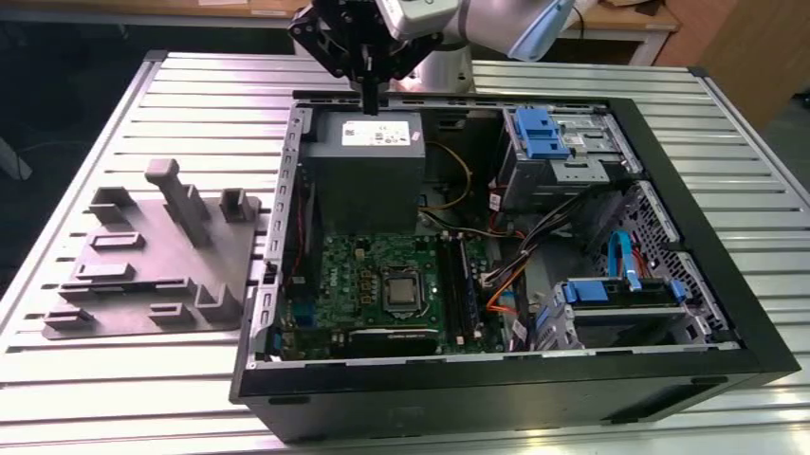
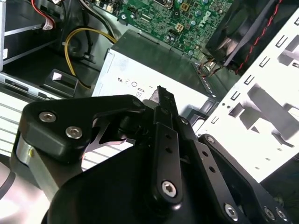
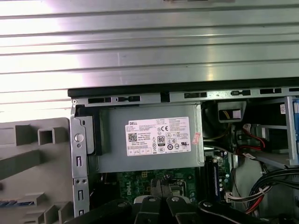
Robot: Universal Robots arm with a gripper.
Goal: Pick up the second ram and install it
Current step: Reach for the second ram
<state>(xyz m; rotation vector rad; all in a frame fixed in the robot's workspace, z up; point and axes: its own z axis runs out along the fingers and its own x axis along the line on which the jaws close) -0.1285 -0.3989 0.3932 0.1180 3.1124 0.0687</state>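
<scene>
Exterior view: hand (image 1: 370,102) pressed together, above power supply (image 1: 367,166); case rim (image 1: 487,100) near.

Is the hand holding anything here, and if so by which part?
No, nothing. The hand hangs above the power supply inside the open case; the ram is not in its grip.

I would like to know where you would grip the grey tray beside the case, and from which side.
Probably the tall post of the tray, from straight above. It stands upright, clear above the lower blocks around it, and looks slim enough to close on. The tray lies flat on the table, offering no lip, and the case crowds it on the exterior view's right.
</scene>
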